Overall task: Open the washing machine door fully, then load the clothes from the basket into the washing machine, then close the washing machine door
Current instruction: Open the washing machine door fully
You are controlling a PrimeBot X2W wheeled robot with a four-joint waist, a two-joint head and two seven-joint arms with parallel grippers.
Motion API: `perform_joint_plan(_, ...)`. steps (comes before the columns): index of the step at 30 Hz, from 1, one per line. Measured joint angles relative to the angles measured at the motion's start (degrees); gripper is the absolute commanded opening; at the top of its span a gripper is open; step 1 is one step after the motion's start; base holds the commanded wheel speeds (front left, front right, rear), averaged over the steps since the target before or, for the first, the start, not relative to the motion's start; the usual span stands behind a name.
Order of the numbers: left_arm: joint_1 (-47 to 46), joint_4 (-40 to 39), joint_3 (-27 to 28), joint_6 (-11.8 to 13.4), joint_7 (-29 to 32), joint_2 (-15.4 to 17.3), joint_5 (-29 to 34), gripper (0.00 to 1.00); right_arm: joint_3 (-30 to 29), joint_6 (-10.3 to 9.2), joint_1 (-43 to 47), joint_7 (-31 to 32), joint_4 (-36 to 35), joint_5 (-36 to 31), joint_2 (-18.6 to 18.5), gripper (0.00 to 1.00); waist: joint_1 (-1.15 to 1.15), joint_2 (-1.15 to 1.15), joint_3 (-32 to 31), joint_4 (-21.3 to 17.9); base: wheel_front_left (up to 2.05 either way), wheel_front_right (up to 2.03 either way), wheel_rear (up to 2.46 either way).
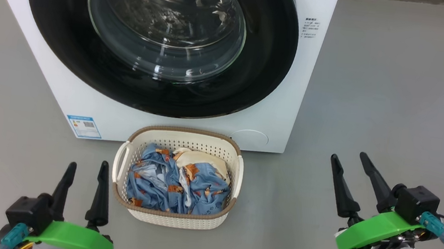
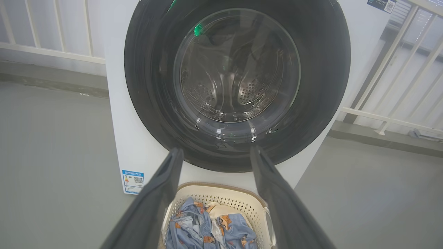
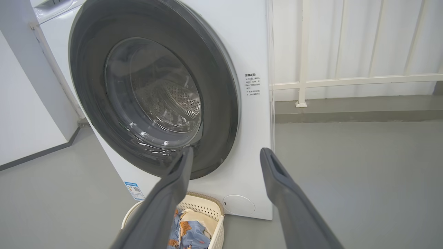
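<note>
door (image 1: 56,39) shut, flush on the front of the washer (image 1: 273,117): wide glossy black ring round a bulging clear glass bowl (image 1: 166,26), perforated steel drum (image 2: 252,93) visible through it. washer is a plain white box with a blue label (image 1: 84,126) at one lower front corner and a shallow round cap (image 1: 249,139) near the other. basket (image 1: 177,219) sits on the floor (image 1: 396,98) just in front of the washer, below the door, roughly centred; can't tell if it touches the washer. it's cream perforated plastic, a rounded rectangle, with a brown woven-look rim and a loop handle on each side. clothes (image 1: 173,181) all in the basket: crumpled soft light-blue fabric with small orange-brown figures, cream cloth toward the washer side. left gripper (image 1: 88,163) low, just left of the basket, not touching it. right gripper (image 1: 348,155) well off to the right over bare floor. both pairs of fingers (image 2: 152,204) are long, dark, tapered and matte, spread wide with nothing between them. green plastic bracket (image 1: 75,239) at each gripper base. floor smooth grey, white railing (image 3: 346,81) behind the washer
</note>
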Motion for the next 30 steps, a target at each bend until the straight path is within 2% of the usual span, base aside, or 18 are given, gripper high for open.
perform_joint_plan(16, -2.41, -0.71, 0.38, -0.40, 0.00, -0.03, 0.59, 1.00, -3.83, 0.00, -5.87, 0.00, 0.30, 1.16, -0.97, 1.00, 0.00, 0.00, 4.10, 1.78, 0.00, 0.00, 0.00)
perform_joint_plan(20, -3.41, -1.46, 0.37, -0.65, 0.00, -0.03, 0.62, 1.00, -4.79, 0.00, -8.40, 0.00, 0.77, 3.35, -2.11, 1.00, 0.00, 0.00, 5.59, 2.46, 0.00, 0.00, 0.00)
perform_joint_plan(21, -3.49, -1.53, 0.37, -0.66, 0.00, -0.03, 0.63, 1.00, -4.98, 0.00, -9.09, 0.00, 0.85, 3.72, -2.33, 0.92, 0.00, 0.00, 5.99, 2.62, 0.00, 0.00, 0.00)
perform_joint_plan(22, -3.54, -1.56, 0.37, -0.67, 0.00, -0.03, 0.63, 1.00, -5.20, 0.00, -9.82, -0.01, 0.93, 4.01, -2.56, 0.92, 0.00, 0.00, 6.38, 2.80, 0.00, 0.00, 0.00)
perform_joint_plan(24, -3.58, -1.68, 0.37, -0.82, 0.00, -0.04, 0.63, 1.00, -5.73, 0.00, -11.28, -0.01, 1.03, 4.89, -3.13, 0.71, 0.00, 0.00, 7.17, 3.17, 0.00, 0.00, 0.00)
perform_joint_plan(25, -3.70, -1.72, 0.36, -1.12, 0.00, -0.03, 0.63, 1.00, -6.08, 0.00, -11.99, -0.01, 1.07, 5.98, -3.44, 0.49, 0.00, 0.00, 7.56, 3.39, 0.00, 0.00, 0.00)
perform_joint_plan(26, -3.98, -1.77, 0.34, -1.16, 0.00, -0.04, 0.63, 1.00, -6.41, 0.00, -12.65, -0.01, 1.08, 7.27, -3.74, 0.41, 0.00, 0.00, 7.92, 3.60, 0.00, 0.00, 0.00)
perform_joint_plan(28, -4.48, -1.91, 0.38, -1.16, 0.00, -0.04, 0.63, 1.00, -7.16, 0.00, -13.95, -0.01, 1.12, 8.65, -4.21, 0.18, 0.00, 0.00, 8.61, 4.06, 0.00, 0.00, 0.00)
perform_joint_plan(29, -4.57, -1.93, 0.37, -1.16, 0.00, -0.04, 0.63, 1.00, -7.38, 0.00, -14.56, -0.01, 1.10, 9.61, -4.47, 0.00, 0.00, 0.00, 8.96, 4.27, 0.00, 0.00, 0.00)
perform_joint_plan(30, -4.63, -1.94, 0.36, -1.16, 0.00, -0.04, 0.63, 1.00, -7.50, 0.00, -15.21, -0.01, 1.10, 10.73, -4.72, 0.00, 0.00, 0.00, 9.31, 4.46, 0.00, 0.00, 0.00)
